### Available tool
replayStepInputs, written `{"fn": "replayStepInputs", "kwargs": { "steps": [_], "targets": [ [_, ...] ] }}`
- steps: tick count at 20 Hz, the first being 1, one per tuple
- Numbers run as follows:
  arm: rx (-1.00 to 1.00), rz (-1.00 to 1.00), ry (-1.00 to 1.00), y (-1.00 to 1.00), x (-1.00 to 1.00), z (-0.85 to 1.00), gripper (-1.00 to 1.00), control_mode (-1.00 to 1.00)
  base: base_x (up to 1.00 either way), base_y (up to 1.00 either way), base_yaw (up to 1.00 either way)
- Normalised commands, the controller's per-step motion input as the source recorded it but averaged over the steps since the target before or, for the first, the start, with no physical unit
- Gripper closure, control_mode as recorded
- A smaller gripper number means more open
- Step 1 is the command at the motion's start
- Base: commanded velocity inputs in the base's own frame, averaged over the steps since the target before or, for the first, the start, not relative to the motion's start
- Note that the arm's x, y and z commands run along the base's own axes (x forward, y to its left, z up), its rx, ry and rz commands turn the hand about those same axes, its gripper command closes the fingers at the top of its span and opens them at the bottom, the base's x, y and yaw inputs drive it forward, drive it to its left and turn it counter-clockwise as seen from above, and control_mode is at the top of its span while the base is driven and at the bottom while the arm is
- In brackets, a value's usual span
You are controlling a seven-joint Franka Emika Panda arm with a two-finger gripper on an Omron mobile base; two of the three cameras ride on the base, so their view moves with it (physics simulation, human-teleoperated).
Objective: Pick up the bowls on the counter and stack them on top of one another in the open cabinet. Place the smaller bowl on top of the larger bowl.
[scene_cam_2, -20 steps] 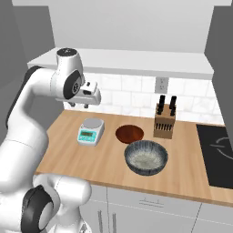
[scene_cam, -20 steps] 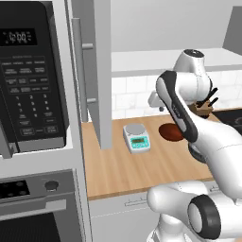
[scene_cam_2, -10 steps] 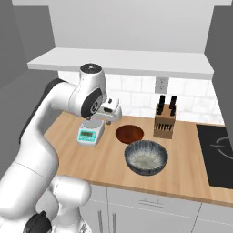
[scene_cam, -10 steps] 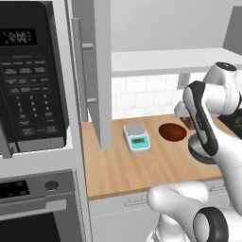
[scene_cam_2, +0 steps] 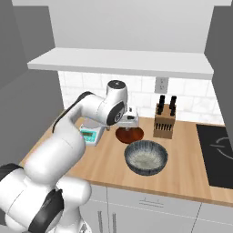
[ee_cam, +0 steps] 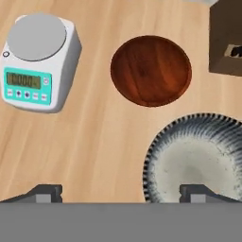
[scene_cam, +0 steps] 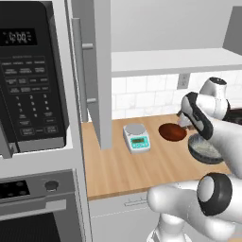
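Grey and speckled, the larger bowl (ee_cam: 198,158) sits on the wooden bench (ee_cam: 94,146) nearest the end effector (ee_cam: 122,191), under its right finger (ee_cam: 198,193). The end effector hangs above, released and empty. Beyond lies the smaller reddish-brown bowl (ee_cam: 151,71); the open cabinet's shelf (scene_cam: 175,61) waits overhead.

Two bowls are sitting on the bench (scene_cam_2: 191,175): one reddish-brown bowl (ee_cam: 151,70) and one dark grey bowl (ee_cam: 201,158). One kitchen scale (ee_cam: 38,61) is standing there, one knife block (scene_cam_2: 164,123) too. One microwave (scene_cam: 30,78) is hanging over one oven (scene_cam: 38,208).
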Motion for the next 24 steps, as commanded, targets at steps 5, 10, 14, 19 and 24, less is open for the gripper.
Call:
{"fn": "replayStepInputs", "kwargs": {
  "steps": [5, 10, 14, 19, 24],
  "targets": [
    [-0.18, 0.37, 0.14, 0.08, 0.79, -0.56, -1.0, -1.0, 0.0, 0.0, 0.0],
    [0.01, 0.11, 0.01, 0.2, 0.23, -0.19, -1.0, -1.0, 0.0, 0.0, 0.0],
    [-0.03, 0.01, 0.0, 0.03, 0.0, -0.08, -1.0, -1.0, 0.0, 0.0, 0.0],
    [-0.09, 0.02, 0.0, 0.15, 0.1, -0.42, -1.0, -1.0, 0.0, 0.0, 0.0],
    [-0.07, 0.01, -0.01, 0.03, 0.1, -0.41, -1.0, -1.0, 0.0, 0.0, 0.0]
  ]
}}
